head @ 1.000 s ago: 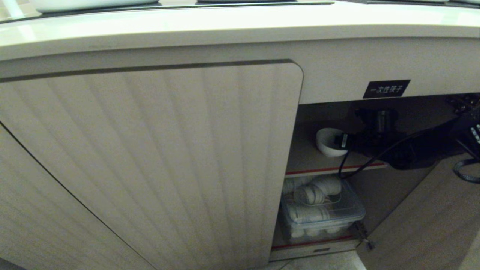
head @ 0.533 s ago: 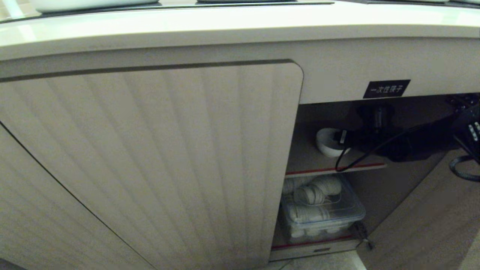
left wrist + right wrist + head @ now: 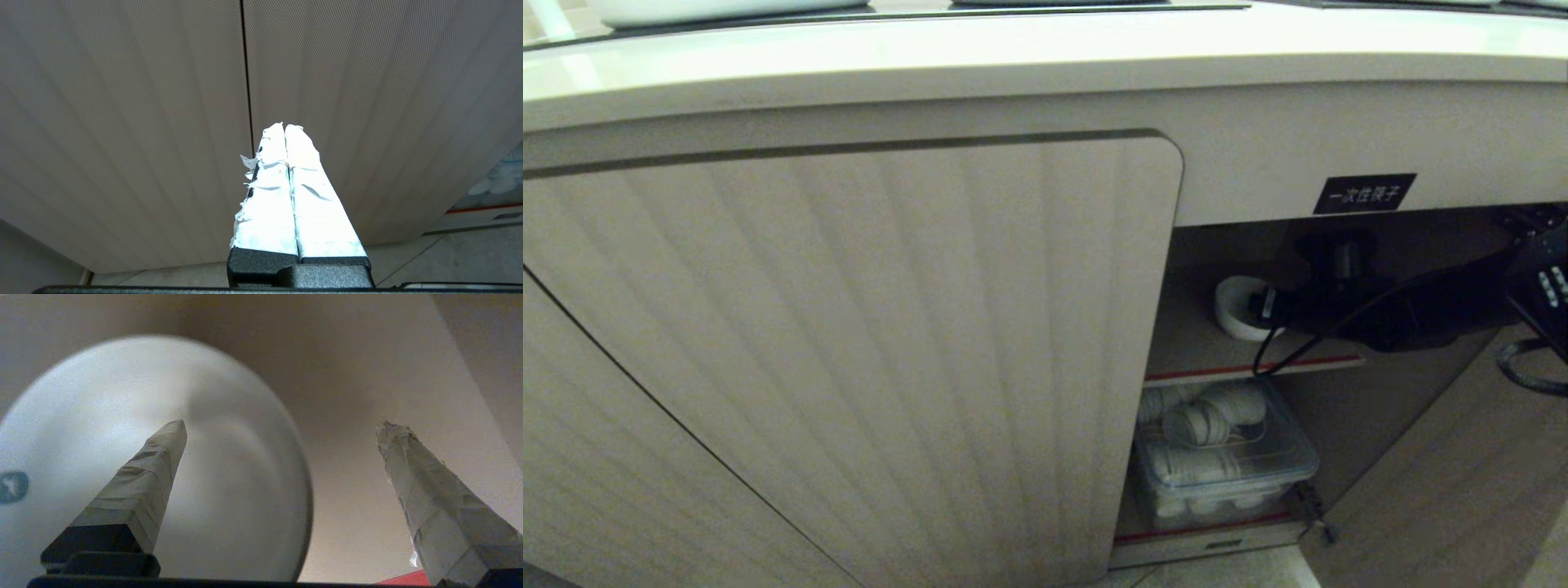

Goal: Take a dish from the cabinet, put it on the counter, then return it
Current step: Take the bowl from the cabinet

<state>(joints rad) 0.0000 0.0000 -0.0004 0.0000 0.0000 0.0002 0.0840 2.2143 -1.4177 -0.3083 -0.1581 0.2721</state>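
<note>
Taped fingers (image 3: 282, 196) of left gripper (image 3: 284, 127) pressed together, empty, facing ribbed door (image 3: 890, 327) of the cabinet (image 3: 1258, 155). Right of that door, on upper red-edged shelf (image 3: 1250, 369), white dish (image 3: 1235, 309). Right gripper (image 3: 282, 428) spread wide astride its rim: one finger over the bowl's hollow, other outside, not clamped. Below, clear tub (image 3: 1225, 465).

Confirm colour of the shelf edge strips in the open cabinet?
Red shelf edge strips, clearest in the head view.

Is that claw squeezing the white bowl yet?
No, the right gripper is wide open, one finger over the bowl, the other beside it.
</note>
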